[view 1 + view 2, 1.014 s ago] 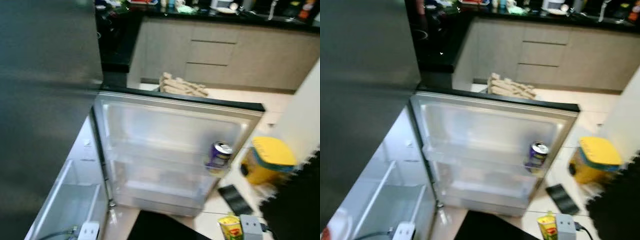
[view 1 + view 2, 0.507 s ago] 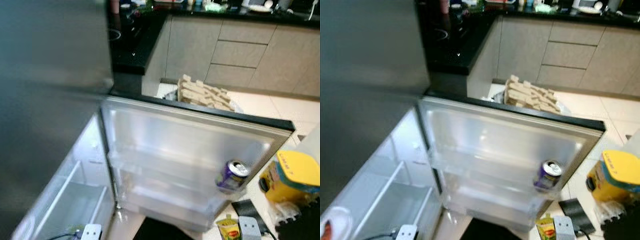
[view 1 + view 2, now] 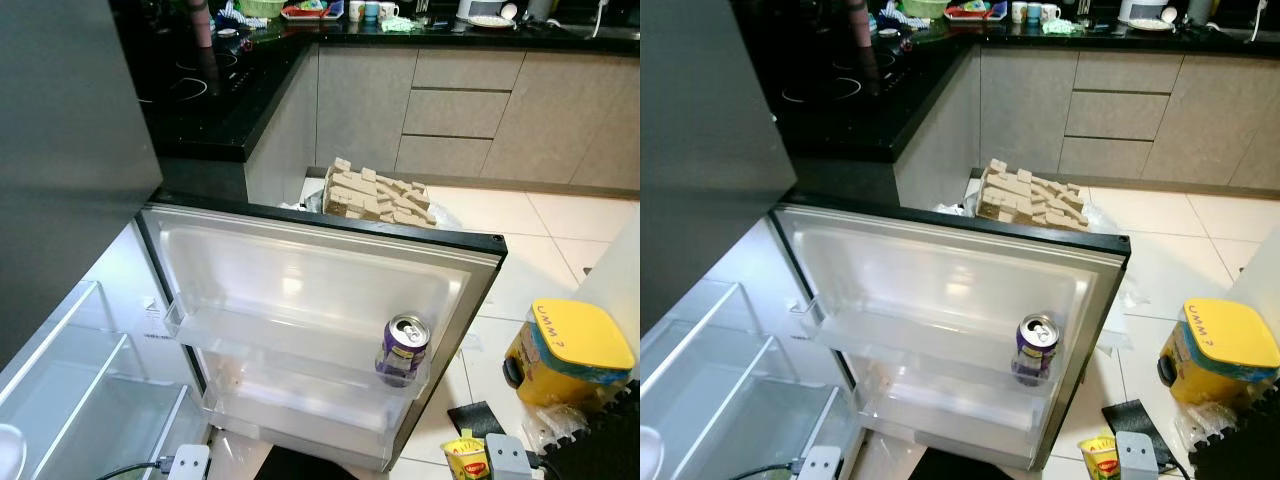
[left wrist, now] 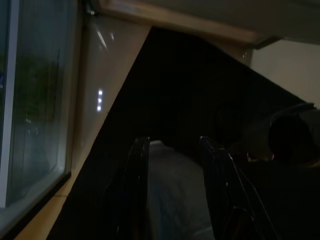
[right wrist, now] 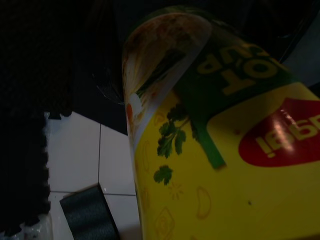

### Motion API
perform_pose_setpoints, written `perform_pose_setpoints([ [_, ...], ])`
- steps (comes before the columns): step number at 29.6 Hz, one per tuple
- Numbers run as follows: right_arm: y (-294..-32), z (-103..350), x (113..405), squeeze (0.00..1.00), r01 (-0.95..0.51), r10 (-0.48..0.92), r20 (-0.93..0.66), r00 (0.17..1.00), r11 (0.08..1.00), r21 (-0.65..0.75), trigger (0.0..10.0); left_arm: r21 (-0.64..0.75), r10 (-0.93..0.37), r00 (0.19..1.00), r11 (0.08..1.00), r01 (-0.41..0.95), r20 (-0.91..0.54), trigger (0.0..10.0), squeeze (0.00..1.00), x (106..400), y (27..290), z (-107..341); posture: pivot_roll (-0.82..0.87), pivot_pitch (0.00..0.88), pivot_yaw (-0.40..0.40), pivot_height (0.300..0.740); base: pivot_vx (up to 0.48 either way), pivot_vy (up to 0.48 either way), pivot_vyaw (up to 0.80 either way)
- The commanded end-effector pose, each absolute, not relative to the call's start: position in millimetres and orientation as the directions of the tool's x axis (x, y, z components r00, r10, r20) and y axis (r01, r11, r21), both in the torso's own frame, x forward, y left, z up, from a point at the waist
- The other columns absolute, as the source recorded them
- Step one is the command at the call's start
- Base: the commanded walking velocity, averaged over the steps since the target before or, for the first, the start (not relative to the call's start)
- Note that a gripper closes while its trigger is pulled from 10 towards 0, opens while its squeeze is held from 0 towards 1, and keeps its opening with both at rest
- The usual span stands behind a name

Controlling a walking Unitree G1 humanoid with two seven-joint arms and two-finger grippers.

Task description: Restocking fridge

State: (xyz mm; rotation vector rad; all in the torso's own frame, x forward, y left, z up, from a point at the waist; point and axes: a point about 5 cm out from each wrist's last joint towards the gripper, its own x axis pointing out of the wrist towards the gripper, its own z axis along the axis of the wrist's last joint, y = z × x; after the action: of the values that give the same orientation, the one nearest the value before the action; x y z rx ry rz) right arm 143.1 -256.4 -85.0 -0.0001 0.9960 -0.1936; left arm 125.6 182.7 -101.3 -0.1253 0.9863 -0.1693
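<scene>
The fridge door (image 3: 300,250) stands wide open toward me, its clear shelves bare except for a purple drink can (image 3: 403,350) upright at the right end of the upper door shelf (image 3: 270,342). Left of the door, the fridge's glass shelves (image 3: 70,380) show. Low in front of me, my right gripper (image 3: 470,462) is shut on a yellow instant noodle cup (image 5: 225,150) with a red logo, just below and right of the door's corner. My left gripper (image 4: 172,150) hangs low in the shade, its fingers apart over dark floor.
A yellow-lidded tub (image 3: 565,350) and a black flat object (image 3: 475,418) sit on the tiled floor right of the door. Behind the door are stacked wooden blocks (image 3: 375,192), a black counter with a hob (image 3: 200,90) and drawers. A black mat (image 3: 600,450) lies bottom right.
The whole view has shifted and sharpened, so the camera moved. The can stays on the door shelf and the noodle cup stays in my right gripper.
</scene>
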Motion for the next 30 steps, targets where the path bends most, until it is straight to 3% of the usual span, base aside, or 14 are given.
perform_pose_setpoints([
  [1, -255.8, -86.1, 140.9, 0.00, 0.176, -0.164, -0.839, 0.519, 0.981, -0.083, 10.0, -0.170, -0.186, 0.539, 0.982, 0.080, -0.822, 10.0, 0.00, 125.9, 186.6, -101.0, -0.07, 0.000, -0.012, 0.740, 0.000, 0.000, 0.00],
  [7, -255.2, -86.9, 139.3, 0.00, 0.177, -0.159, -0.842, 0.515, 0.981, -0.077, 10.0, -0.173, -0.187, 0.538, 0.982, 0.076, -0.822, 10.0, 0.00, 125.2, 186.8, -101.2, -0.07, 0.000, -0.011, 0.740, 0.000, 0.000, 0.00],
  [16, -255.8, -87.9, 136.5, 0.00, 0.179, -0.161, -0.848, 0.504, 0.981, -0.080, 10.0, -0.160, -0.164, 0.552, 0.986, 0.057, -0.818, 10.0, 0.00, 126.6, 189.8, -100.4, -0.07, 0.000, -0.010, 0.740, 0.000, 0.000, -0.76],
  [23, -263.3, -84.6, 137.6, 0.00, 0.183, -0.179, -0.834, 0.522, 0.979, -0.095, 10.0, -0.108, -0.090, 0.596, 0.994, 0.004, -0.798, 10.0, 0.00, 135.1, 202.0, -95.6, -0.07, 0.000, -0.016, 0.740, 0.000, 0.000, 0.00],
  [30, -297.7, -60.7, 154.8, 0.00, 0.224, -0.217, -0.725, 0.653, 0.971, -0.089, 10.0, -0.064, -0.022, 0.697, 0.997, -0.035, -0.717, 10.0, 0.00, 155.8, 219.4, -82.0, -0.07, 0.000, -0.019, 0.740, 0.000, 0.000, 0.00],
])
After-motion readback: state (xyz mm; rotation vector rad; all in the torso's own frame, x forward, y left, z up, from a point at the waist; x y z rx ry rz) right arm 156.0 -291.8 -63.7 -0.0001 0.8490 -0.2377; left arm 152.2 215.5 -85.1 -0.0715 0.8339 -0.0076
